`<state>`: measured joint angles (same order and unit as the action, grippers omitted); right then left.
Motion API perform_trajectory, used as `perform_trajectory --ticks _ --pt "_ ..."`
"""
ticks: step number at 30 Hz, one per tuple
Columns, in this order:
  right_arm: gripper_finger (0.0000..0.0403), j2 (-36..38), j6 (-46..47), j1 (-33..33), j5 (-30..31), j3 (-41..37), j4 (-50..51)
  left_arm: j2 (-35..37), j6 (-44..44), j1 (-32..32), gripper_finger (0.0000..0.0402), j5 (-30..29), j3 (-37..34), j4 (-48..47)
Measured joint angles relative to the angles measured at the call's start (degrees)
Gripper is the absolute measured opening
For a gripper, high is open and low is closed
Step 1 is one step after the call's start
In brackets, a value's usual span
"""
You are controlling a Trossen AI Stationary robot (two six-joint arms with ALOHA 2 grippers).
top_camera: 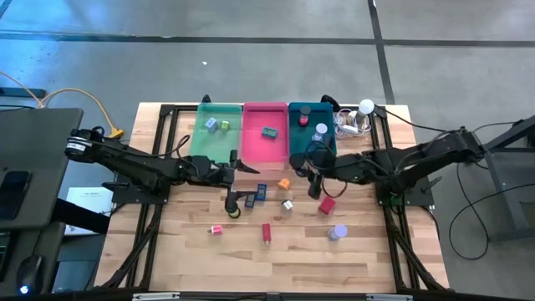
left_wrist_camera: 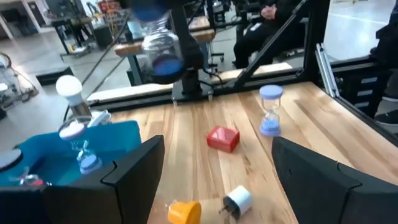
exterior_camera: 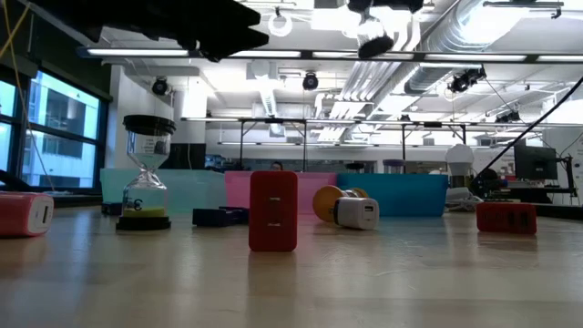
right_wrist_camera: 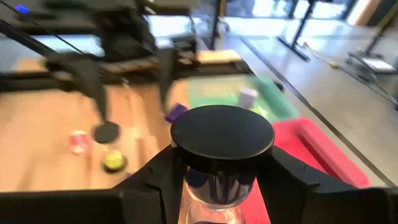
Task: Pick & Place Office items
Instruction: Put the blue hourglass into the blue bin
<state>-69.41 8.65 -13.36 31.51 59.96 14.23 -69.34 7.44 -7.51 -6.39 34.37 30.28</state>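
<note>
Roughly half done, judging by the layout. Green tray (top_camera: pixel 219 132) holds two small items, pink tray (top_camera: pixel 264 134) one dark block, teal tray (top_camera: pixel 312 130) a black-capped hourglass and a lavender one.

Left on the bench (top_camera: pixel 276 259), all on the near side of the pink tray: red block (top_camera: pixel 327 205), lavender hourglass (top_camera: pixel 337 232), red charger (top_camera: pixel 267 232), small pink piece (top_camera: pixel 216 229), yellow-sand hourglass (top_camera: pixel 231 211), two blue blocks (top_camera: pixel 262 193), orange roll (top_camera: pixel 284 183), white plug (top_camera: pixel 287 204).

Right claw (right_wrist_camera: pixel 221 180) is pinching a black-capped hourglass (right_wrist_camera: pixel 222 140) – cap sits between the fingers, glass bulb below. The arm reaches in from the right, claw just off the pink tray's near right corner, lifted clear of the bench; my read is it's carrying the hourglass to a tray.

Left claw (left_wrist_camera: pixel 214 180) is spread wide and holding nothing – arm stretched in from the left, claw at the pink tray's near left corner, above the loose items.
</note>
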Motion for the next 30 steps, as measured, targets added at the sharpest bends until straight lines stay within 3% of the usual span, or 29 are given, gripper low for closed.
perform_trajectory --ticks 10,16,25,30 --pt "0.0155 -2.0 0.9 10.7 -2.6 0.0 4.7 0.0 -0.7 0.0 0.0289 0.0 0.0 -3.3" --pt "0.0175 -2.9 0.5 16.8 -5.2 0.0 4.8 0.0 -1.0 0.0 0.0289 0.1 0.0 -3.7" --pt "0.0154 -7.7 -0.1 26.9 -12.4 0.0 4.8 0.0 0.3 0.0 0.0289 0.1 0.0 -3.8" --pt "0.0177 -12.0 0.5 30.8 -17.5 -5.0 -3.1 0.0 0.3 0.0 0.0289 0.1 0.0 -4.4"
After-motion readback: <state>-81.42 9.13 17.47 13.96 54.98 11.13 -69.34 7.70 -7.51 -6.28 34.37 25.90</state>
